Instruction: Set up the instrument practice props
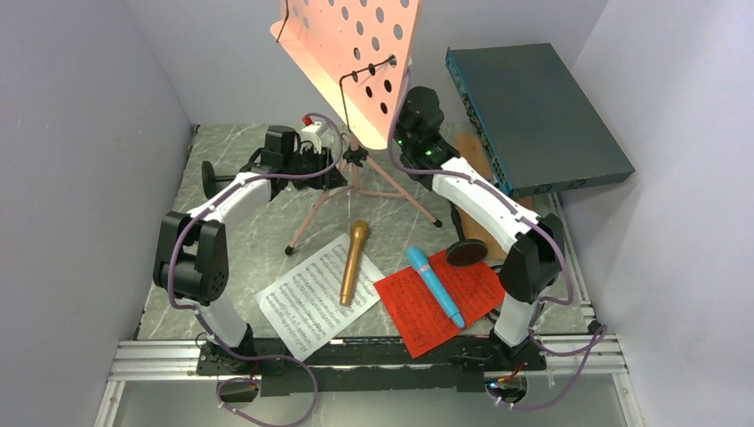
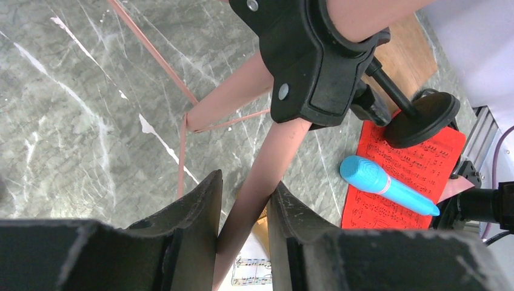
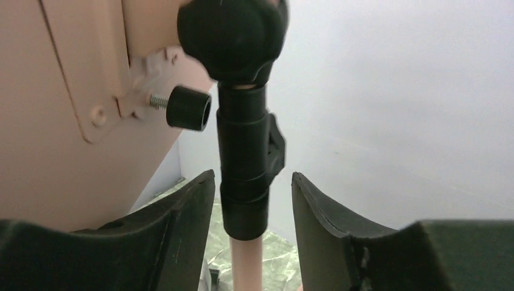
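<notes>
Two hands work on the one music stand (image 1: 313, 213), which rises from the middle of the worktop (image 1: 249, 227), nearer its far edge. Furthest left, a black round-based pole (image 1: 209, 175) lies by the left edge, apart from everything.

Next comes the left hand (image 2: 245, 194). Its fingers are drawn almost together and pinch a pink tube of the stand just below the black hub (image 2: 315, 60). This seems to be the tripod leg that slants down towards the white page (image 1: 307, 298) at the near edge.

The stand's long axis is upright. Its holed pink desk (image 1: 351, 53) tilts at the top, face turned up and towards the near edge.

The gold microphone (image 1: 354, 262) lies across the white page, with its long axis running far to near and its head to the far side. To its right the blue microphone (image 1: 436, 286) rests on the red page (image 1: 418, 307), tail pointing at the near right corner. The second pole's round base (image 1: 465, 253) sits at that page's far edge.

The right hand (image 3: 251, 182) is high behind the desk, about half open and holding nothing. The black collar (image 3: 242, 163) of the shaft stands upright straight between its fingers and touches neither. It is the nearer hand to the desk's joint, but it is opening, so I judge that drawing away from the stand is all the next move needs.
</notes>
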You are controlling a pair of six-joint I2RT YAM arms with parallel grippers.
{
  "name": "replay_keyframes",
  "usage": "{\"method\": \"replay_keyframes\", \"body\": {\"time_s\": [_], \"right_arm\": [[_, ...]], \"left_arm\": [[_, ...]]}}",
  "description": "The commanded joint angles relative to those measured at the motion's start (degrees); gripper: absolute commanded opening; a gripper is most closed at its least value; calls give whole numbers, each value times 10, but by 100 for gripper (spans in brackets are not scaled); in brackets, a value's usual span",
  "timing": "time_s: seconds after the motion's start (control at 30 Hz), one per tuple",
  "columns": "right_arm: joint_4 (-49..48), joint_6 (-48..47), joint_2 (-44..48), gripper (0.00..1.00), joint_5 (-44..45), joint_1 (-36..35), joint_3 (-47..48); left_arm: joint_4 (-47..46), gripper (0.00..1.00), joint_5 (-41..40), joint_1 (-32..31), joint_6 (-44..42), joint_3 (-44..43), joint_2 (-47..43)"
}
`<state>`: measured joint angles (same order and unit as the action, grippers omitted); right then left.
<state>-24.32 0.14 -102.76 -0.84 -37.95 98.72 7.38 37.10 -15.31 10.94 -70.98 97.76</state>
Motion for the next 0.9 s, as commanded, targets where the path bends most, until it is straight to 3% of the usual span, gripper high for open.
{"method": "replay_keyframes", "body": {"time_s": [0.0,0.33,0.67,0.87], "right_arm": [[-41,-23,67,59,40,3,-11],[56,15,159,84,105,23,-120],[133,85,274,83,37,60,-317],[70,188,292,77,-4,39,-414]], "left_arm": [[37,0,-46,-12,-2,-8,6],[49,0,-44,-15,-1,-11,12],[43,0,-15,-14,46,15,19],[103,0,-20,-14,33,-19,34]]}}
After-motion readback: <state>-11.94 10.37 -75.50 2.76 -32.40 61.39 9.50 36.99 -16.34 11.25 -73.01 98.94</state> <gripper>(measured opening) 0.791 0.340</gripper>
